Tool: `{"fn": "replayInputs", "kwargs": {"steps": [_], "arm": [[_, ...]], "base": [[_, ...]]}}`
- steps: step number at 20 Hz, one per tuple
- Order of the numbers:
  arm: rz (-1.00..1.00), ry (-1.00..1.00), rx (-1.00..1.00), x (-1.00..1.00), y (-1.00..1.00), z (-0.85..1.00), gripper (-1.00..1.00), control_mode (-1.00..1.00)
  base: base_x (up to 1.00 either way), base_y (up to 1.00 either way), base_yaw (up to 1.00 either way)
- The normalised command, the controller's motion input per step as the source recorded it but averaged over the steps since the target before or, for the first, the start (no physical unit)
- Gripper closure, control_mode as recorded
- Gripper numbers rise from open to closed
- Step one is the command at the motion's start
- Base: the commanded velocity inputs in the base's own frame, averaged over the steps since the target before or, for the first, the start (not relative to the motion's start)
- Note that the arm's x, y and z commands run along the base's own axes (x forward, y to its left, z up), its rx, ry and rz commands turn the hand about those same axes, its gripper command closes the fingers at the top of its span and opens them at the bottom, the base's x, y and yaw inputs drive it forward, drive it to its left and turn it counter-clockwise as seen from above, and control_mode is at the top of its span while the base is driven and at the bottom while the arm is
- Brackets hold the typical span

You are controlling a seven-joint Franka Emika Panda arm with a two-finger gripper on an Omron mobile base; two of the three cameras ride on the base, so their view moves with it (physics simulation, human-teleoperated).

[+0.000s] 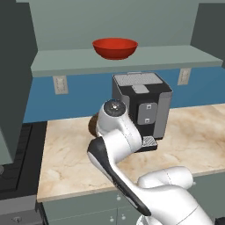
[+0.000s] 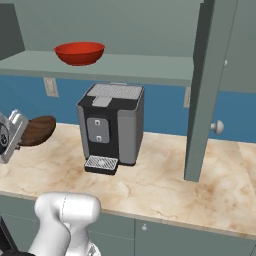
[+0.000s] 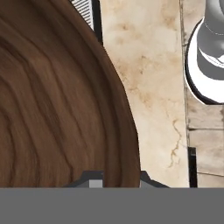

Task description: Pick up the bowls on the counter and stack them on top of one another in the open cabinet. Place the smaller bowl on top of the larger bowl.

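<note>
The pincer (image 3: 114, 177) is nearly closed on the rim of the brown bowl (image 2: 36, 130), its two tips straddling the wall, one inside and one outside. In the right base view the bowl appears lifted just above the counter (image 2: 165, 185), tilted, at the left edge of the picture. The red bowl (image 1: 115, 48) already sits on the cabinet shelf (image 1: 176, 57), above and behind the coffee machine (image 2: 112, 127).

Risks, as I judge them: the hold is a thin pinch on one edge, so the bowl may swing or slip out as the arm rises. The way up to the shelf passes near the coffee machine and the shelf's front lip; a low or late lift could knock the bowl against either. Set down off-centre, the brown bowl could tip on the red bowl's rim or push it back along the shelf. The cabinet door (image 2: 202, 90) standing open to the right narrows the room on that side.

Hard to make out: in the left base view the arm covers nearly all of the brown bowl. The fingertips are cut off by the bottom of the hand view, so how deep they bite is unclear. Whether the bowl's base is fully clear of the counter cannot be settled.
</note>
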Motion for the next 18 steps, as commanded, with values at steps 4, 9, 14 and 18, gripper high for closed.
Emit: {"fn": "replayInputs", "kwargs": {"steps": [4, 9, 14, 18], "arm": [[0.03, 0.00, -0.02, -0.30, -0.01, 0.60, 1.00, -1.00], [0.02, -0.03, -0.03, -0.31, -0.03, 0.61, 1.00, -1.00], [0.01, -0.05, -0.03, -0.26, -0.04, 0.62, 1.00, -1.00], [0.01, -0.07, -0.04, -0.16, -0.09, 0.61, 1.00, -1.00]], "base": [[0.00, 0.00, 0.00], [0.00, 0.00, 0.00], [0.00, 0.00, 0.00], [0.00, 0.00, 0.00]]}}
